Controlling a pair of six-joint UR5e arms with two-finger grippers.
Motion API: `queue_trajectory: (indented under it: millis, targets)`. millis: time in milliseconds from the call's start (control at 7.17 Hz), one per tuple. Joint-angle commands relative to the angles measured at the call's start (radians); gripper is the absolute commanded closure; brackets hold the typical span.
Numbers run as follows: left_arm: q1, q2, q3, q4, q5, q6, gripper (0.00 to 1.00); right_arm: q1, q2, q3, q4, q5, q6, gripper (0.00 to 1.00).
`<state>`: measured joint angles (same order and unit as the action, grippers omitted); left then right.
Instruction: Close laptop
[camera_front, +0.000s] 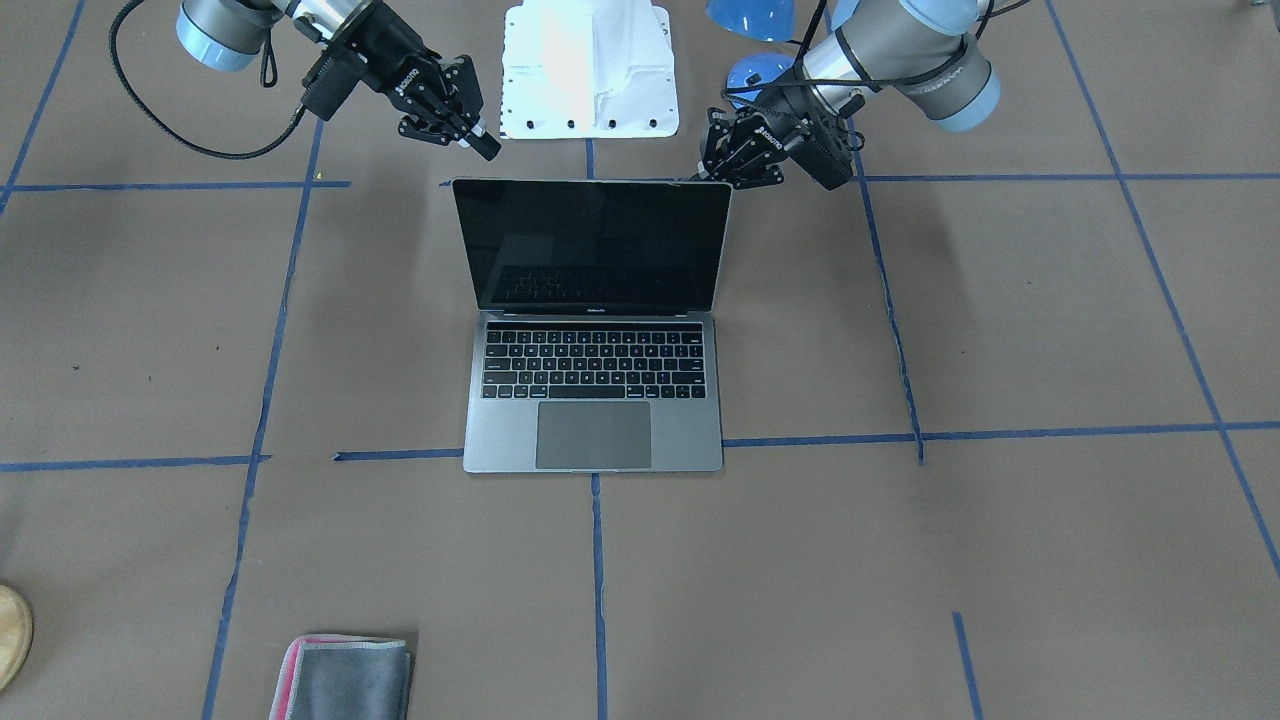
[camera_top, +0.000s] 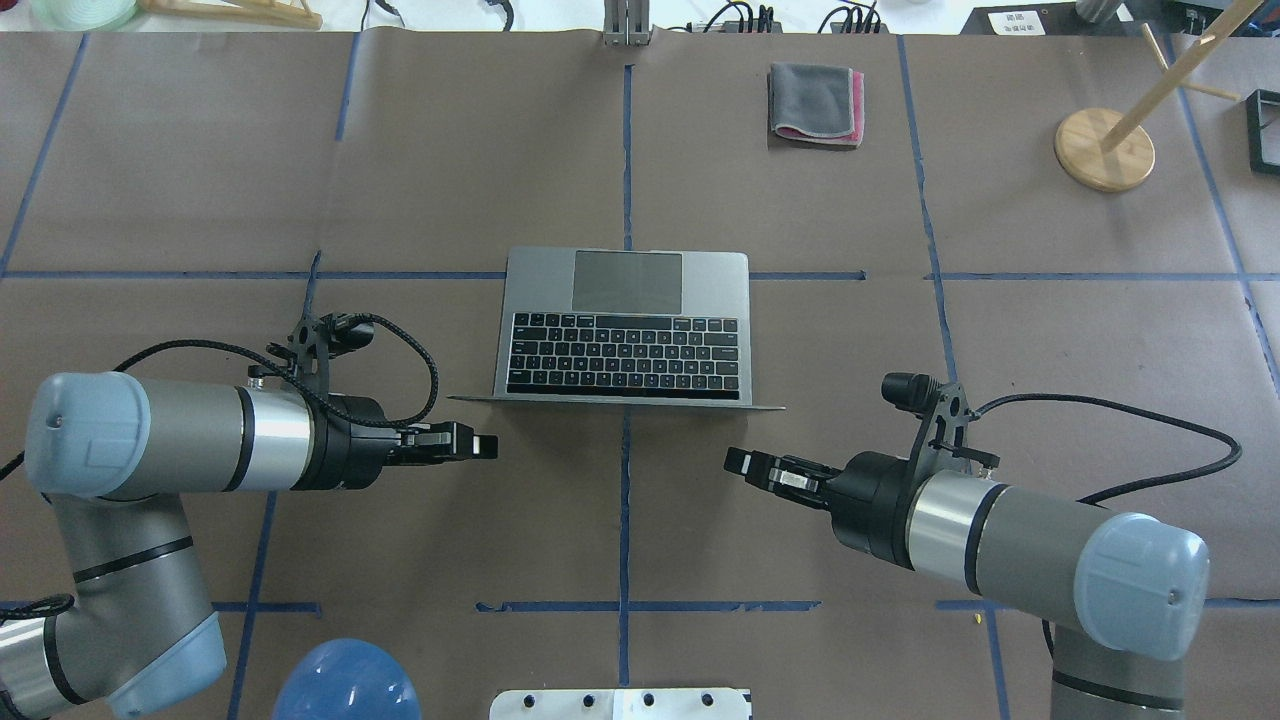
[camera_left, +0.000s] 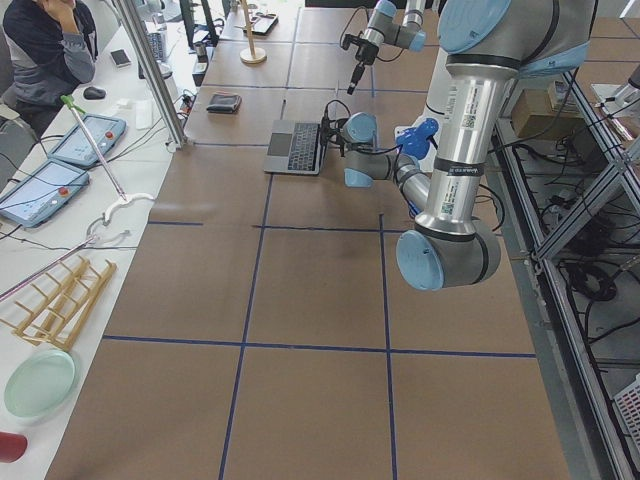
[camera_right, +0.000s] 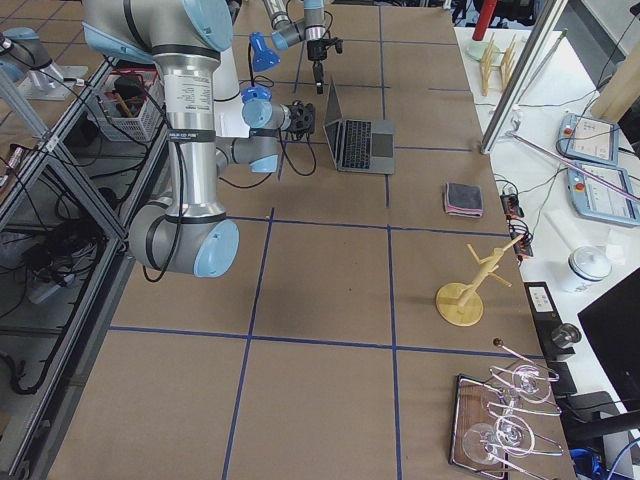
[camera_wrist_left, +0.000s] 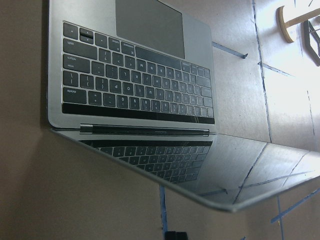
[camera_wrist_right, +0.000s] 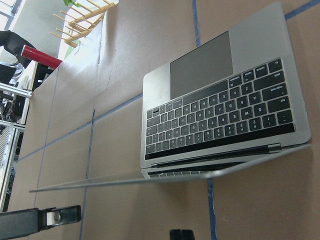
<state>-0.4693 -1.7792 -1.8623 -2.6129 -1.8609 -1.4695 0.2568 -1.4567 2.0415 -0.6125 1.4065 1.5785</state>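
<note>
The space-grey laptop (camera_front: 590, 435) stands open at the table's middle, with its black screen upright and facing away from me. It also shows in the overhead view (camera_top: 625, 340). My left gripper (camera_top: 487, 443) is shut and empty, just behind the lid's left corner; in the front view (camera_front: 703, 173) it sits by the lid's top corner. My right gripper (camera_top: 737, 461) is shut and empty, behind the lid's right part and a little apart from it (camera_front: 488, 145). Both wrist views look over the lid's top edge onto the keyboard (camera_wrist_left: 140, 85) (camera_wrist_right: 220, 120).
A folded grey cloth with a pink edge (camera_top: 815, 103) lies at the far right of centre. A wooden stand (camera_top: 1105, 150) is at the far right. A blue dome (camera_top: 345, 685) and a white base plate (camera_top: 620, 703) sit near my base.
</note>
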Motion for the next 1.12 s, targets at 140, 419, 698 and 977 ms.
queue_trajectory:
  millis: [140,419,698,977]
  targets:
    - [-0.061,-0.029,0.012,0.039,0.002,0.0,1.0,0.047,0.025,-0.006,-0.068,0.003,-0.002,0.99]
    - [-0.087,-0.038,0.014,0.066,0.002,0.0,1.0,0.079,0.041,-0.012,-0.108,0.008,0.0,0.99]
    - [-0.104,-0.075,0.046,0.079,0.002,0.0,1.0,0.113,0.081,-0.029,-0.159,0.011,0.0,0.99]
    - [-0.123,-0.115,0.096,0.079,0.0,0.0,1.0,0.14,0.098,-0.043,-0.176,0.017,0.002,0.99]
